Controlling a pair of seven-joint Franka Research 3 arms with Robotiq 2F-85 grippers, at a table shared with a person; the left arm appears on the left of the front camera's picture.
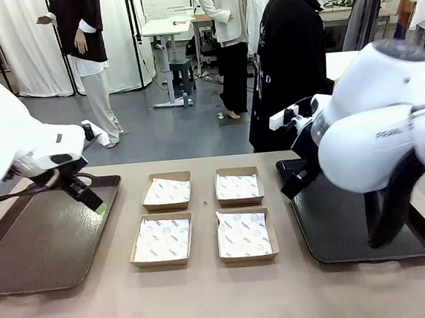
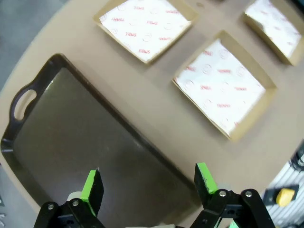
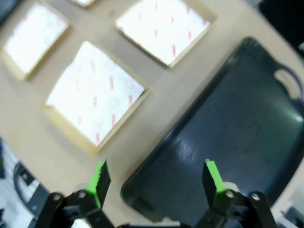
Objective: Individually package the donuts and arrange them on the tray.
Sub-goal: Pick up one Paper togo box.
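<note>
Cardboard boxes stand in a two-by-two block in the middle of the tabletop (image 1: 210,300). The near-left box (image 1: 161,240) and near-right box (image 1: 244,235) are in front, and the far-left box (image 1: 166,191) and far-right box (image 1: 239,186) are behind. Each is lined with printed white paper and carries nothing on it. A brown tray (image 1: 42,248) lies on the robot's left and a dark tray (image 1: 338,230) on its right, both bare. Where the donuts are I cannot tell.

The left fingers (image 1: 97,205) hang released over the inner edge of the brown tray. The left wrist view shows their green pads (image 2: 90,185) spread wide with only tray surface between them. The right fingers (image 3: 99,178) are likewise spread and grasp nothing, poised above a corner of the dark tray, near one box. A person in black (image 1: 286,63) stands at the far side.

By my reading the task is at its very start, with nothing packaged and nothing arranged. The next move calls first for a donut to come within reach, perhaps from the person. One arm would then have to close lightly on the ring, since glaze is soft and sticky, carry it level over a box and set it flat on the paper.
</note>
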